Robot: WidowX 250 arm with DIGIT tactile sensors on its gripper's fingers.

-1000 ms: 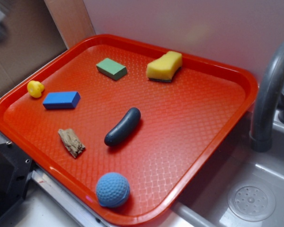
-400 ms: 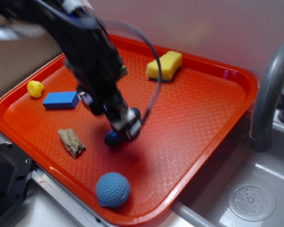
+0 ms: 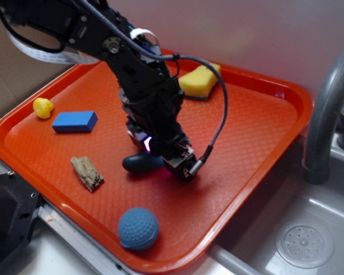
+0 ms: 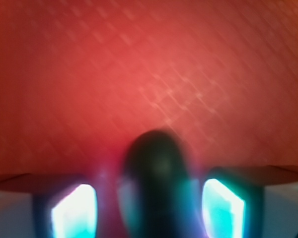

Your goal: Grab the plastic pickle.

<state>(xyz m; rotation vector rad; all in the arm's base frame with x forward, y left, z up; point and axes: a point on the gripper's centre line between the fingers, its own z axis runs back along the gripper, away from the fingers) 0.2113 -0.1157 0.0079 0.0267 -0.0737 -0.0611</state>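
Note:
The plastic pickle [image 3: 139,163], smooth and dark blue-grey, lies on the red tray [image 3: 264,132]. Only its left end shows in the exterior view; the rest is under my gripper [image 3: 160,154]. The black arm reaches down from the upper left, with the gripper low over the pickle's right part. In the wrist view the blurred pickle [image 4: 159,181] sits between my two lit fingers [image 4: 74,210], with a gap on each side. The gripper [image 4: 149,210] is open, straddling the pickle.
On the tray are a yellow sponge [image 3: 198,80] at the back, a blue block [image 3: 74,121] and small yellow toy [image 3: 43,107] at left, a brown wood-like chunk [image 3: 87,173], and a dimpled blue ball [image 3: 138,228] near the front rim. A grey faucet [image 3: 327,114] and sink drain [image 3: 304,245] are at right.
The arm swept in from the upper left and came down over the pickle. Since 0.4 s ago it has shifted a little right and lower, covering the green block.

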